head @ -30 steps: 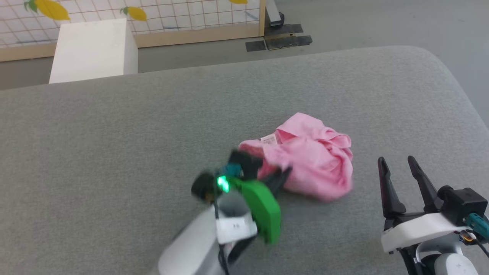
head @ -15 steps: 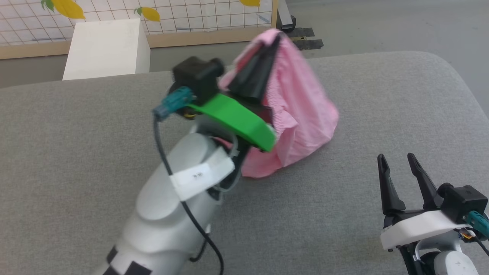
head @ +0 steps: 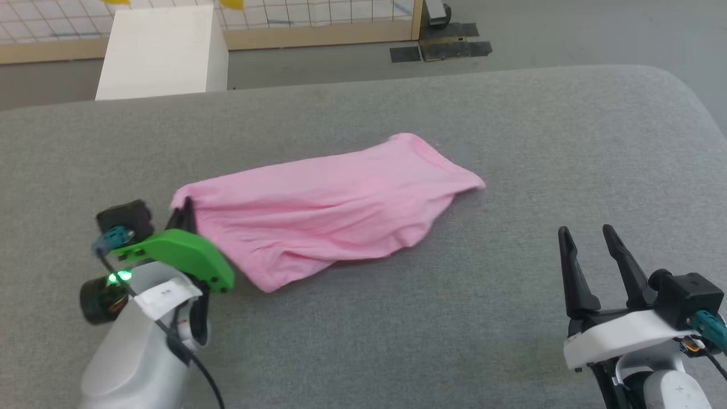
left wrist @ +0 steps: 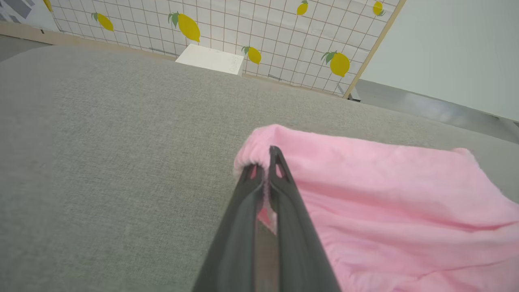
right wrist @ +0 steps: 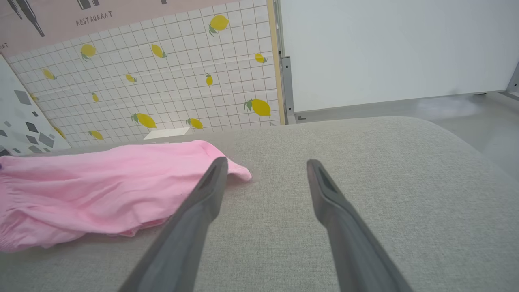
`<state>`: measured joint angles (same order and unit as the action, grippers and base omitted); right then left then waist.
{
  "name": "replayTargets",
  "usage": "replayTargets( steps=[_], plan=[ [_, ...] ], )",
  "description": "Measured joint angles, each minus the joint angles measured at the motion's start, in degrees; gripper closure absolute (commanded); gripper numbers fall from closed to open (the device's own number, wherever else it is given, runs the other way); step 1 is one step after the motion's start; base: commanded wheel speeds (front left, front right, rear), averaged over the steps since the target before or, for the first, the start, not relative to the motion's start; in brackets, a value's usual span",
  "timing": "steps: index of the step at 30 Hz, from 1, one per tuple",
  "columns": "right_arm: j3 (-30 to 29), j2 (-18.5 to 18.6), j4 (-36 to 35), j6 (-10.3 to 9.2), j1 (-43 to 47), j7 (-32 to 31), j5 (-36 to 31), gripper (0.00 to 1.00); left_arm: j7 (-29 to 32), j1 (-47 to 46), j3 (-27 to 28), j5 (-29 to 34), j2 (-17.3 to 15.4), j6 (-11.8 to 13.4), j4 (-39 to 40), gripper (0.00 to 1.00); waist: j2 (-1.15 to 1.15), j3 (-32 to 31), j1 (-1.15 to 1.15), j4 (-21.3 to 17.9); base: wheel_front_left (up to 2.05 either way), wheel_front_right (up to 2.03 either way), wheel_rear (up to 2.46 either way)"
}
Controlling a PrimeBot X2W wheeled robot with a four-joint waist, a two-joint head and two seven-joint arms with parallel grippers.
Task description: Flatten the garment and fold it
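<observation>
The grey padded surface (head: 511,318) takes up most of the head view, and the garment (head: 335,204) now lies across its middle as a long pink band, running from the left-centre of the frame up to a point right of centre. A second ago the garment was a crumpled heap just right of centre. Half a second ago it hung in a peak from the raised left arm. Since then it has been swung out and laid down towards the left. It rests mostly flat, though shallow creases run along it and its lower edge looks doubled under. I judge the flattening well begun but not finished, and no fold has been made yet. A white box (head: 162,51) stands beyond the far edge, at the upper left. The left gripper (head: 183,216), low at the left of the frame, is still pinched tight on the gathered edge at the garment's left end; the left wrist view shows pink cloth squeezed between its closed fingers. The right gripper (head: 586,232) has stayed at the lower right, its fingers spread wide and holding nothing, well apart from the garment.
</observation>
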<state>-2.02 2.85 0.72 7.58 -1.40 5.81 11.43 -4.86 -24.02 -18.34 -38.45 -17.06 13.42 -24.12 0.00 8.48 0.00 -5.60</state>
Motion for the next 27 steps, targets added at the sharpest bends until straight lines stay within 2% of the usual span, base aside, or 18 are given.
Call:
replayTargets(
  steps=[2,3,4,10,15,20,23,27],
  plan=[
    [0.3,0.0,-0.04,0.0,-0.37,-0.1,0.01,0.0,0.37,0.41,0.89,-0.46,-0.33,0.96,-1.16,1.0,0.0,0.39,0.0,0.25,0.0,0.0,0.0],
    [0.4,0.0,-0.05,0.0,-0.53,-0.23,0.0,0.0,0.49,0.66,1.1,-0.77,-0.38,1.04,-1.4,0.47,0.0,0.51,0.0,0.35,0.0,0.0,0.0],
    [0.47,0.0,-0.03,0.0,-0.75,-0.27,0.0,0.0,0.44,0.98,1.34,-1.27,-0.36,1.05,-1.44,0.0,0.0,0.63,0.0,0.47,0.0,0.0,0.0],
    [0.6,-0.01,0.09,0.0,-0.96,-0.46,-0.05,0.0,-3.59,3.91,1.76,-3.34,1.42,-0.85,0.94,0.0,0.0,0.39,0.0,1.11,0.0,0.0,0.0],
    [0.57,0.0,0.05,0.0,-0.92,-0.76,-0.32,0.0,-9.44,9.66,3.39,-2.48,3.82,-2.4,7.47,0.0,0.0,-0.94,0.0,1.59,0.0,0.0,0.0],
    [0.43,0.0,-0.46,0.0,-0.79,-1.31,-0.78,0.0,-9.89,15.45,3.99,1.37,7.36,-3.47,13.58,0.0,0.0,-1.77,0.0,2.78,0.0,0.0,0.0],
    [0.69,0.0,-0.78,0.0,-0.73,-1.78,-0.89,0.0,-9.56,17.16,2.19,1.33,8.96,-4.37,13.47,0.0,0.0,-2.08,0.0,3.6,0.0,0.0,0.0],
    [1.16,0.0,-1.2,0.0,-0.73,-2.11,-0.89,0.0,-4.58,16.89,0.25,0.86,9.36,-4.63,10.87,0.0,0.0,-2.24,0.0,4.45,0.0,0.0,0.0]
  ],
)
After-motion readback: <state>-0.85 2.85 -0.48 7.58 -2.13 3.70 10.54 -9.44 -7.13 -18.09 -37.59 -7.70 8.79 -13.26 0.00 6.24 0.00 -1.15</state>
